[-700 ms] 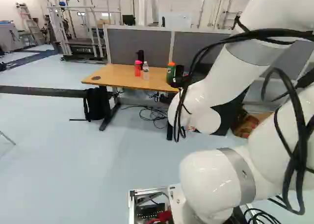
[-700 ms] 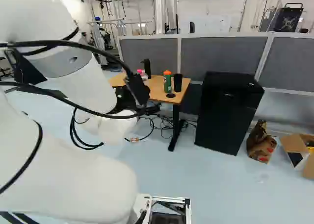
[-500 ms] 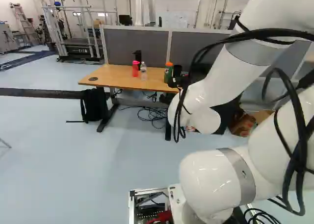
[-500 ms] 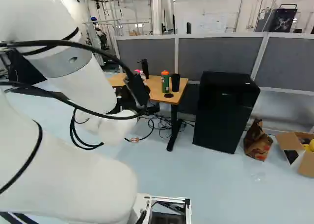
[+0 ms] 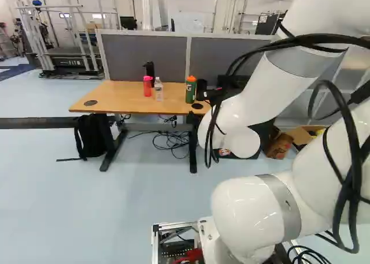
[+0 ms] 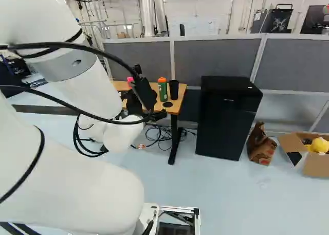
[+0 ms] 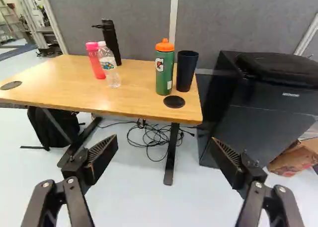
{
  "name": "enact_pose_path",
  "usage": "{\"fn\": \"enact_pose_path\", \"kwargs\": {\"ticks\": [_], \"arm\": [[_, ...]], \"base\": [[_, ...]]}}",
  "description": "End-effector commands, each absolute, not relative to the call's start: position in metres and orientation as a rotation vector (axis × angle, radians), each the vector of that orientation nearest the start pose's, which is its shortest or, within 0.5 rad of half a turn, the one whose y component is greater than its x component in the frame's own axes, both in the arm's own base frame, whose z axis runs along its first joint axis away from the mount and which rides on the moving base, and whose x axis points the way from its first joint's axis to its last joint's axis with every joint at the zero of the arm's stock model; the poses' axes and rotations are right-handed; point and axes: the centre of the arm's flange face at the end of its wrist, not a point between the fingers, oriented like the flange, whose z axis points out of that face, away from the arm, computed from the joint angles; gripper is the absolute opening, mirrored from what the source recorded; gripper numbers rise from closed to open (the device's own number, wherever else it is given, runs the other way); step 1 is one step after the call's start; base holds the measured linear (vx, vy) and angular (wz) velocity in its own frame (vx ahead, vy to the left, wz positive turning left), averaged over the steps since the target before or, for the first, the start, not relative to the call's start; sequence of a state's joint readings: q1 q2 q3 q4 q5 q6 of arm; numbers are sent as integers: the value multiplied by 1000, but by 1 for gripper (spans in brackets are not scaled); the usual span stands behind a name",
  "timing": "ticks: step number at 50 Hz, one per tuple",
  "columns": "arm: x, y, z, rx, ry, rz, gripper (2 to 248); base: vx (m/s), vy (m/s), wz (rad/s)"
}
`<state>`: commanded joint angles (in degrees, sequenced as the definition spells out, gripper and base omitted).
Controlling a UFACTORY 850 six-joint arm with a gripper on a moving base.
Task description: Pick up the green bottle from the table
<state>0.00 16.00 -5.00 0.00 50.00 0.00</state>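
Observation:
In the right base view the black gripper [image 6: 160,114] shows beyond the arm's wrist, in front of the table. The wrist view has the gripper [image 7: 164,145] open, its fingers wide apart with nothing between them. Ahead of it, the green bottle [image 7: 164,70] with an orange cap stands upright on the wooden table [image 7: 134,100], near its right end. The same bottle [image 5: 191,89] appears in the left base view. A black cup [image 7: 186,70] stands close beside it, and a dark round disc [image 7: 174,102] lies in the tabletop before both.
A pink bottle [image 7: 95,62], a clear bottle [image 7: 109,67] and a black bottle [image 7: 112,42] stand farther left on the table. Right of the table is a black cabinet [image 6: 226,119], then a paper bag [image 6: 261,145] and a cardboard box [image 6: 314,160]. Cables [image 7: 149,137] lie beneath the table.
The base has moved: the scene has shifted left in both base views, and the table looks somewhat nearer in the left one. The arm keeps its pose against its lowest joint.

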Motion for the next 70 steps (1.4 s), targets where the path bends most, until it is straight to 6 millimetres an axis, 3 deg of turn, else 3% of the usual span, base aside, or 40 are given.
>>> {"fn": "enact_pose_path", "kwargs": {"ticks": [32, 70], "arm": [[270, 0, 366, -2558, 0, -1824, 247], [270, 0, 366, -2558, 0, -1824, 247]], "base": [[163, 98, -289], [152, 174, -163]]}}
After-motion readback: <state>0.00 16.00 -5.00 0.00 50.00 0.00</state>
